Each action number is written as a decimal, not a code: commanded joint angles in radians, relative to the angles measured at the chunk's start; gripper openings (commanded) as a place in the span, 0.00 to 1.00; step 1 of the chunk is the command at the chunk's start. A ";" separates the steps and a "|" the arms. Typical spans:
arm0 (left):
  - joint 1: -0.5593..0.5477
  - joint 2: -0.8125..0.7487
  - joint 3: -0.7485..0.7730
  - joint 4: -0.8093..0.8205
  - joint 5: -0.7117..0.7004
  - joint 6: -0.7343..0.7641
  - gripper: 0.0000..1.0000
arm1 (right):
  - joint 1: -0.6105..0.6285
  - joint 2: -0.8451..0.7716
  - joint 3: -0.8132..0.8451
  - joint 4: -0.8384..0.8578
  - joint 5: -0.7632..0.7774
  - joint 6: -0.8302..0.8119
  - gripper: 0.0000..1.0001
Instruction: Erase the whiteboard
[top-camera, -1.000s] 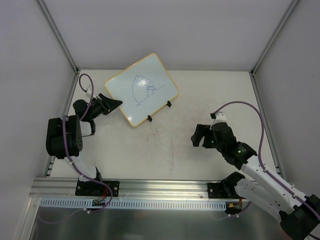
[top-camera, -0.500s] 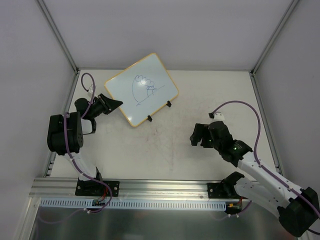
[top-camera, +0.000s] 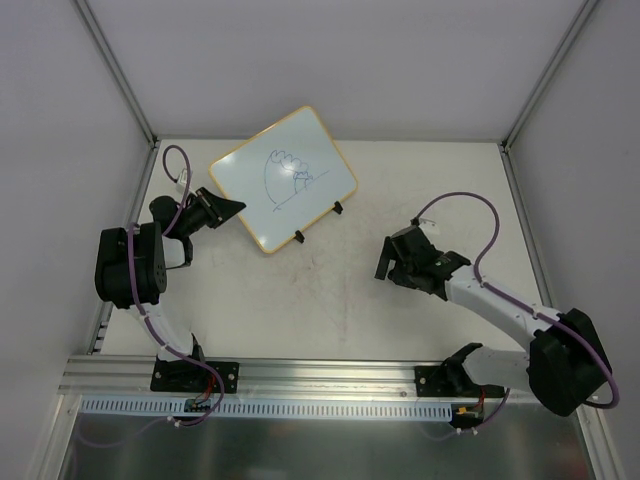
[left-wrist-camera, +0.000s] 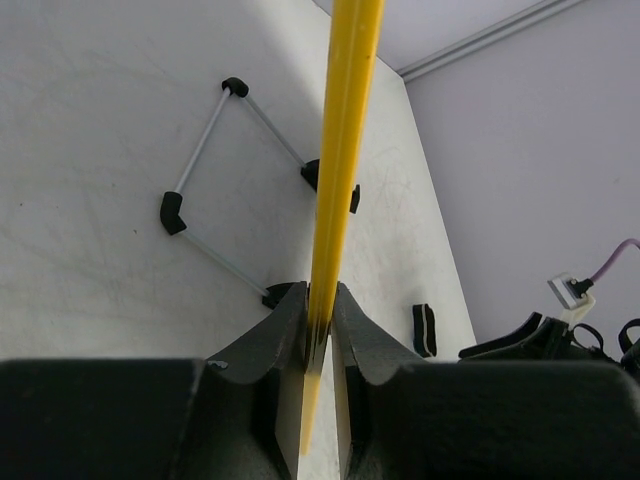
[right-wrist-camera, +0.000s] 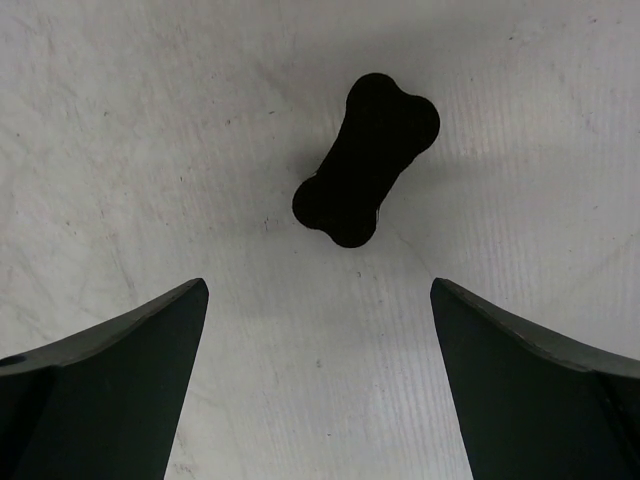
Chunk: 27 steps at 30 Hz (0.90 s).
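Note:
The whiteboard (top-camera: 252, 188), white with a thin yellow frame, stands tilted at the back left on two black clip feet (top-camera: 299, 238). Blue pen scribbles (top-camera: 290, 172) mark its middle. My left gripper (top-camera: 230, 208) is shut on the board's left edge. In the left wrist view the yellow frame (left-wrist-camera: 345, 120) runs edge-on between the fingertips of the left gripper (left-wrist-camera: 320, 300). My right gripper (top-camera: 386, 262) hangs open over the table's middle right. In the right wrist view, a black bone-shaped block (right-wrist-camera: 366, 160) lies flat just ahead of the right gripper (right-wrist-camera: 320, 290).
A thin wire stand (left-wrist-camera: 205, 150) with black corner pieces props the board from behind. A small black block (left-wrist-camera: 424, 330) shows beyond the board on the white tabletop (top-camera: 300, 300). Metal posts (top-camera: 115, 70) and pale walls close in the sides and back.
My left gripper has closed on the whiteboard's edge. The right arm has stretched out low and carried its open gripper a little left and away, over the black block.

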 joint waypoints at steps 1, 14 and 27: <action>-0.008 0.014 0.016 0.040 -0.001 0.022 0.12 | -0.002 0.049 0.090 -0.071 0.091 0.072 0.98; -0.015 -0.036 -0.003 -0.031 -0.035 0.087 0.12 | -0.013 0.227 0.257 -0.269 0.212 0.279 0.83; -0.015 -0.056 -0.013 -0.043 -0.044 0.099 0.12 | -0.094 0.272 0.231 -0.146 0.106 0.295 0.69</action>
